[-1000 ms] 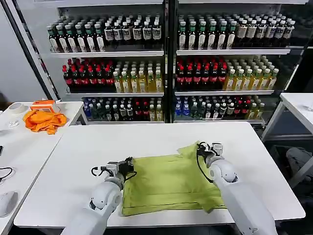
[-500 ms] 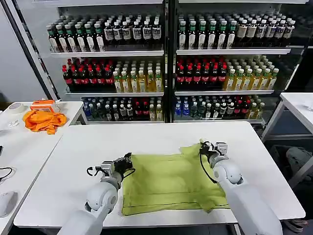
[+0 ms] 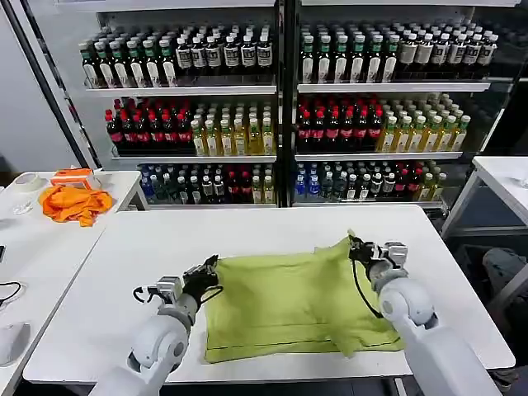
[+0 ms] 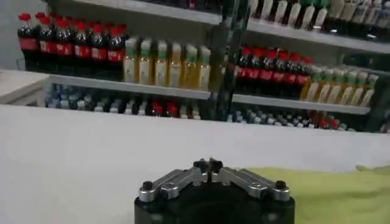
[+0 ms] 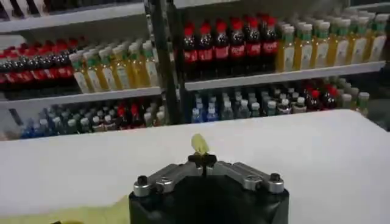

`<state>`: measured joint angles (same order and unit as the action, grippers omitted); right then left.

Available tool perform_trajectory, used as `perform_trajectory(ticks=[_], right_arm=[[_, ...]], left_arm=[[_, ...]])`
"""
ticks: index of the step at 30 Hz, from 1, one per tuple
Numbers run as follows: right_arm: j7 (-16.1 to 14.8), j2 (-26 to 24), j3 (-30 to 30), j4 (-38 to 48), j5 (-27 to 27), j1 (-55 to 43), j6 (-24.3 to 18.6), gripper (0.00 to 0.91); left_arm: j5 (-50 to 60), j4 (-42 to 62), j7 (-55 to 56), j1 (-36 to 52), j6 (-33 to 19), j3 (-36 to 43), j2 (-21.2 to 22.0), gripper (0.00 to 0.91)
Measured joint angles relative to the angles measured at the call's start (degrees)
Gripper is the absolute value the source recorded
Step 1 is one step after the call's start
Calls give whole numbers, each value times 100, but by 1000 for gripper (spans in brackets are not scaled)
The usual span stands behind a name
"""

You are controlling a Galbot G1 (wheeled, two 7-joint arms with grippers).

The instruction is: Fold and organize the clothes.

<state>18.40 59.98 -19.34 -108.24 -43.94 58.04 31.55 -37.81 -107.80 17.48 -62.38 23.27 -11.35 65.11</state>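
Green T-shirt [image 3: 285, 305] lies mostly flat on the white table [image 3: 264, 239]. Left pincer [image 3: 209, 269] pressed together at the shirt's left edge, holding the cloth. Right pincer [image 3: 355, 245] pinches the raised far-right shirt corner. Bottle shelves [image 3: 280, 107] behind.

Bright even light, faint shadows; wrist views slightly soft.

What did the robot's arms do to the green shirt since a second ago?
The right pincer, shut on the shirt, moved off to the robot's right, pulling that corner outward. The left pincer, shut, rose with the shirt's left edge. The orange cloth and the bottles stayed put.
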Motion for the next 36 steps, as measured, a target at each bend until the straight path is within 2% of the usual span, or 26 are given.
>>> perform_trajectory(ticks=[13,26,27,28,29,30,31,33,35,36], right_arm=[[27,16,-955,-1242,-32,1536,85,0],[118,194,-1020,-1184,121,1860,97,0],[118,203,-1002,-1155,139,1850,98,595],[117,211,-975,-1117,161,1832,106,907],[113,218,-949,-1085,181,1818,111,907],[104,226,-924,-1055,201,1808,115,907],[91,242,-891,-1021,230,1798,121,907],[56,269,-833,-992,280,1791,129,907],[38,287,-794,-977,334,1794,134,907],[28,293,-782,-975,360,1800,136,907]], left_arm=[[34,-712,-44,-650,95,-92,-133,20],[466,-562,-173,-961,38,10,-41,20],[520,-534,-182,-976,29,20,-26,30],[585,-500,-186,-988,23,29,-9,71],[641,-472,-188,-995,15,35,3,212],[699,-442,-187,-996,1,42,17,312],[769,-411,-190,-994,-24,58,36,665],[905,-349,-197,-987,-60,75,69,826],[1045,-304,-204,-971,-98,88,106,907],[1101,-286,-201,-966,-116,90,123,907]])
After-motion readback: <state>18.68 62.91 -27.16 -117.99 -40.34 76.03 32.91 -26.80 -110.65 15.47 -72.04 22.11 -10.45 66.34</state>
